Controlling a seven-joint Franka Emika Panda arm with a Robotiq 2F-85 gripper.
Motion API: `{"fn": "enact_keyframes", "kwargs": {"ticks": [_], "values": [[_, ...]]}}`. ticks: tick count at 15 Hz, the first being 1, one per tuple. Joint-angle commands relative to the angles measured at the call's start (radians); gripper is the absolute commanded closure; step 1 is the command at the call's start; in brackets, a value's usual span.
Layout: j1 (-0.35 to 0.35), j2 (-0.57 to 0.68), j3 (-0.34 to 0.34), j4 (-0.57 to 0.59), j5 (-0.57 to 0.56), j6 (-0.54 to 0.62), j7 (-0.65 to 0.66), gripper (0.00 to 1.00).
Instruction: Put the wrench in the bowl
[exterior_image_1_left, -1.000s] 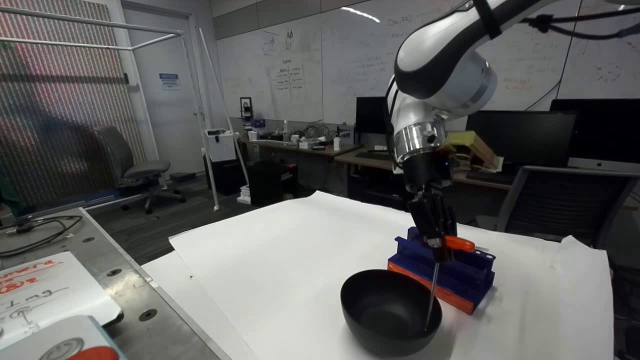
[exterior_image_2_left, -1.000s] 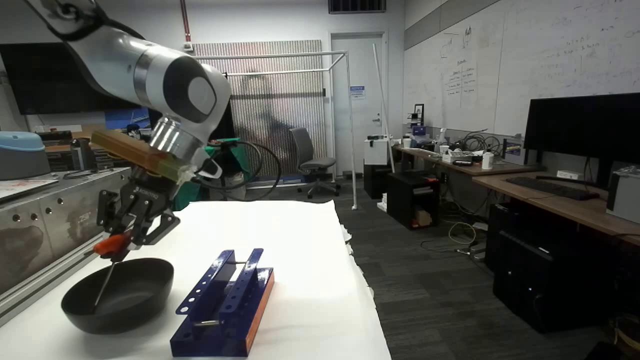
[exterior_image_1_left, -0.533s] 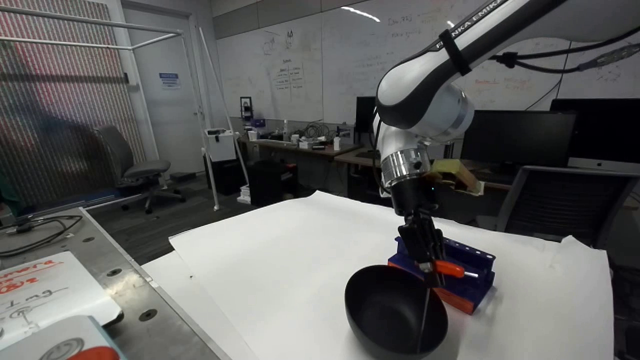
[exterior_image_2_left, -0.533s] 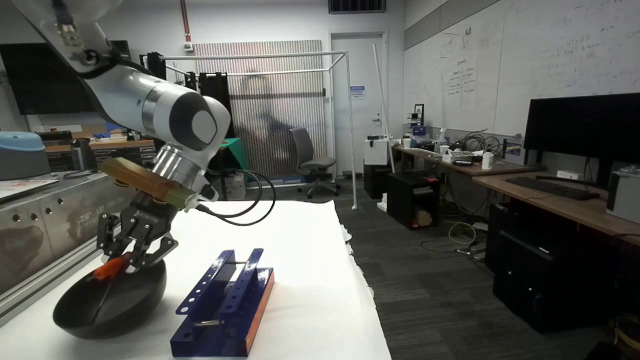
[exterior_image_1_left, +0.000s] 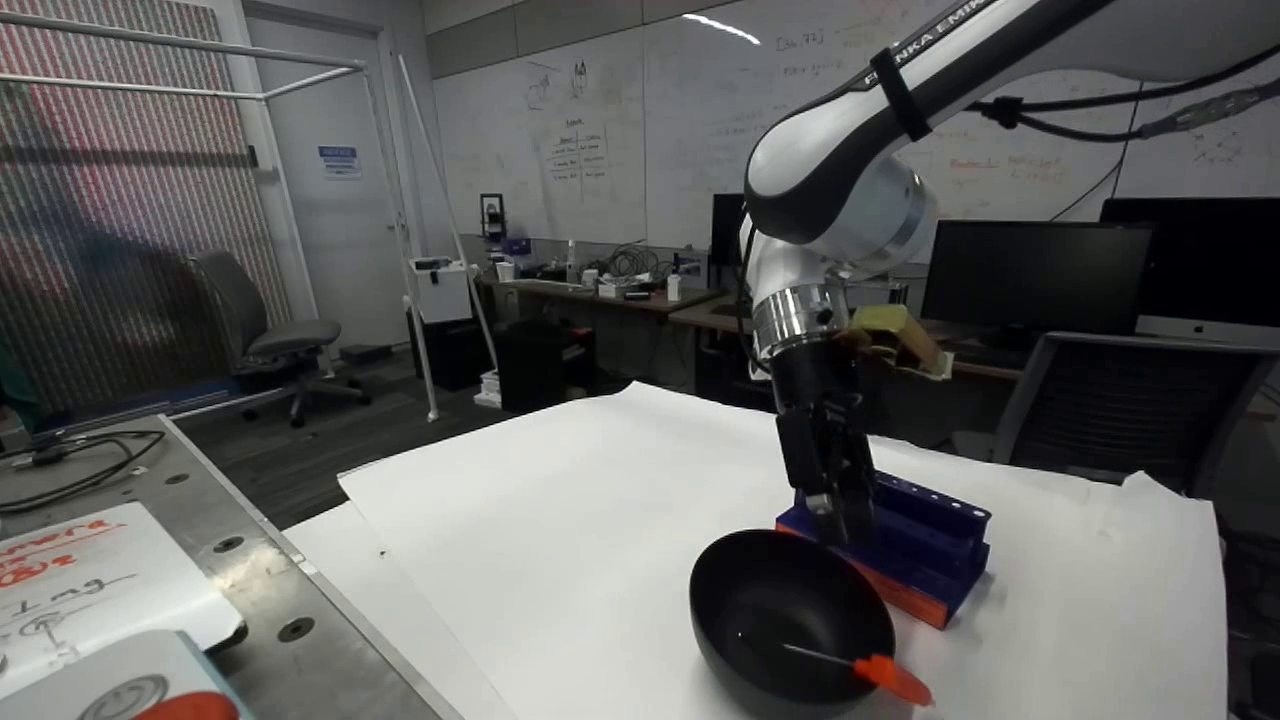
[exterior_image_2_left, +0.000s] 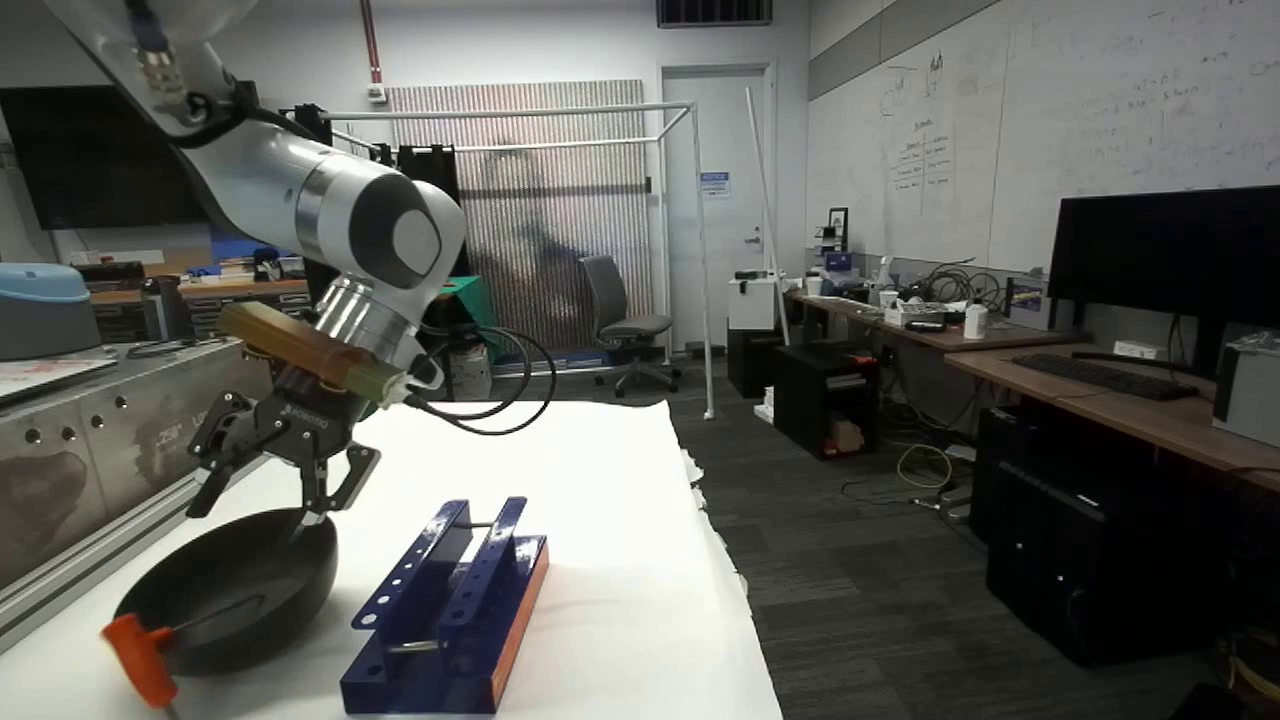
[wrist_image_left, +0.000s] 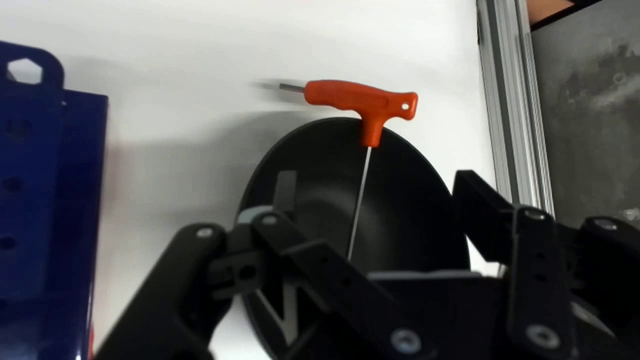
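Note:
The wrench, an orange T-handled tool with a thin metal shaft, leans over the rim of the black bowl. Its shaft lies inside the bowl, while the handle rests outside past the rim; in an exterior view this orange handle hangs at the bowl's near edge. The bowl appears tipped somewhat toward the handle. My gripper is open above the bowl, fingers spread, with nothing held between them. From the wrist, the gripper straddles the far part of the shaft, whose end is hidden behind a finger.
A blue rack with holes and an orange base stands close beside the bowl. White paper covers the table. A metal rail and a steel surface border the bowl's other side.
The gripper came down with the wrench, then opened and rose slightly. The wrench dropped from its grip, its handle swinging over the rim. The bowl shifted a little and tilted.

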Motion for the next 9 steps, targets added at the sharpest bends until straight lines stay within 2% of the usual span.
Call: {"fn": "enact_keyframes", "kwargs": {"ticks": [1, 5, 9], "values": [[-0.018, -0.056, 0.002, 0.008, -0.009, -0.038, -0.004, 0.0], [-0.009, -0.123, -0.008, 0.011, -0.052, -0.099, 0.067, 0.0], [-0.006, -0.148, -0.008, 0.085, -0.108, -0.402, 0.133, 0.0]]}}
